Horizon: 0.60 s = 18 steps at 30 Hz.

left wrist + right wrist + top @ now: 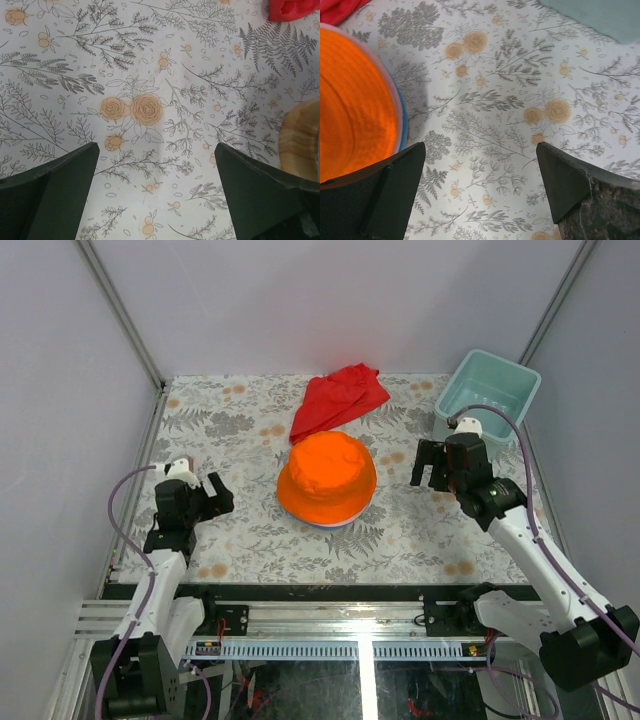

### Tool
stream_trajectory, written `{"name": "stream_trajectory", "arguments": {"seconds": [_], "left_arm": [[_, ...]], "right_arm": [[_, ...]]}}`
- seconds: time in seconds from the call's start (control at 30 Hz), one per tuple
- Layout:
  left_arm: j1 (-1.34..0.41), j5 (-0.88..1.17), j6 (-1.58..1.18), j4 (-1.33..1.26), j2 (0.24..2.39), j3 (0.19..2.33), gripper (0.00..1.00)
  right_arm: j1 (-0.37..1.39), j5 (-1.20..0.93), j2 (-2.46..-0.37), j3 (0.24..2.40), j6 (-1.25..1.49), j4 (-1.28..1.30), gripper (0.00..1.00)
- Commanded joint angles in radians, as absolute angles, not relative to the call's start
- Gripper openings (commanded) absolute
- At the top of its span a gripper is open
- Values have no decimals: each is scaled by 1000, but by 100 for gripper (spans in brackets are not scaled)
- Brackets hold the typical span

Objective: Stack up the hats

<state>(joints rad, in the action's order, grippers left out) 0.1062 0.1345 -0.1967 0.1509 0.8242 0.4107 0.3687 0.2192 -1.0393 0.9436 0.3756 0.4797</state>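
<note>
A bright orange hat (pixel 327 478) sits crown-up in the middle of the table, on top of other hats. In the right wrist view the orange hat (pixel 355 100) fills the left side, and thin pink (pixel 398 112) and blue (pixel 404 119) brim edges peek out under it. No grey hat shows. My left gripper (pixel 215 495) hovers left of the pile, open (pixel 156 146), with only tablecloth between its fingers. My right gripper (pixel 428 465) hovers right of the pile, also open (pixel 481 145) and empty.
A flat red cloth (pixel 338 400) lies behind the hats. A teal bin (pixel 487 392) stands at the back right corner. A tan, wood-coloured rounded surface (pixel 302 142) shows at the right edge of the left wrist view. White walls enclose the floral tablecloth (pixel 240 420).
</note>
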Motion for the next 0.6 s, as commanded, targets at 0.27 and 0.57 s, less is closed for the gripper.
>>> {"name": "stream_trajectory", "arguments": {"seconds": [0.27, 0.57], "left_arm": [[111, 9, -128, -286, 698, 119, 100], [99, -121, -159, -310, 667, 77, 100]], "right_arm": [[371, 356, -768, 561, 174, 69, 99], [371, 442, -606, 352, 14, -79, 99]]}}
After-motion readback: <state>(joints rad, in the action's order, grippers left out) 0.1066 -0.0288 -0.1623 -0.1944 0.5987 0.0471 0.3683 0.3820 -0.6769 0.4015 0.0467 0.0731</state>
